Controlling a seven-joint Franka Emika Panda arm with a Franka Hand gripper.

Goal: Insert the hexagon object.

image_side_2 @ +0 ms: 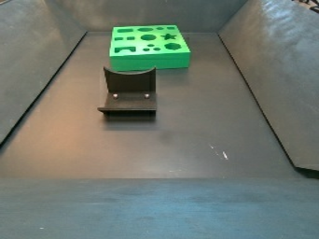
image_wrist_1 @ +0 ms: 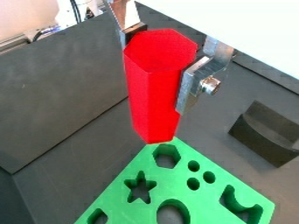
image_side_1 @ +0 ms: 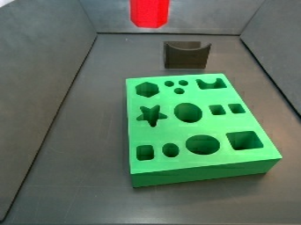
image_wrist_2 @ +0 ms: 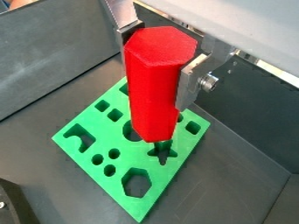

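Observation:
My gripper (image_wrist_1: pixel 160 61) is shut on the hexagon object (image_wrist_1: pixel 152 92), a bright red faceted peg held upright between the silver fingers (image_wrist_1: pixel 194 79). The peg hangs above the green block (image_wrist_1: pixel 117 206), near its hexagon hole (image_wrist_1: pixel 167 155). In a wrist view the gripper (image_wrist_2: pixel 158 66) holds the peg (image_wrist_2: pixel 152 83) over the block (image_wrist_2: pixel 176 166), near the star hole and away from the hexagon hole (image_wrist_2: pixel 138 182). In a side view only the peg's lower end (image_side_1: pixel 150 12) shows, high above and behind the block (image_side_1: pixel 223 126). The gripper and peg are out of the other side view.
A small dark grey curved holder (image_side_1: pixel 185 54) stands on the floor behind the block; it also shows in a wrist view (image_wrist_1: pixel 267 131) and in a side view (image_side_2: pixel 127 93). The green block (image_side_2: pixel 125 58) lies at the bin's far end there. Dark sloped walls (image_side_1: pixel 53 79) enclose the floor.

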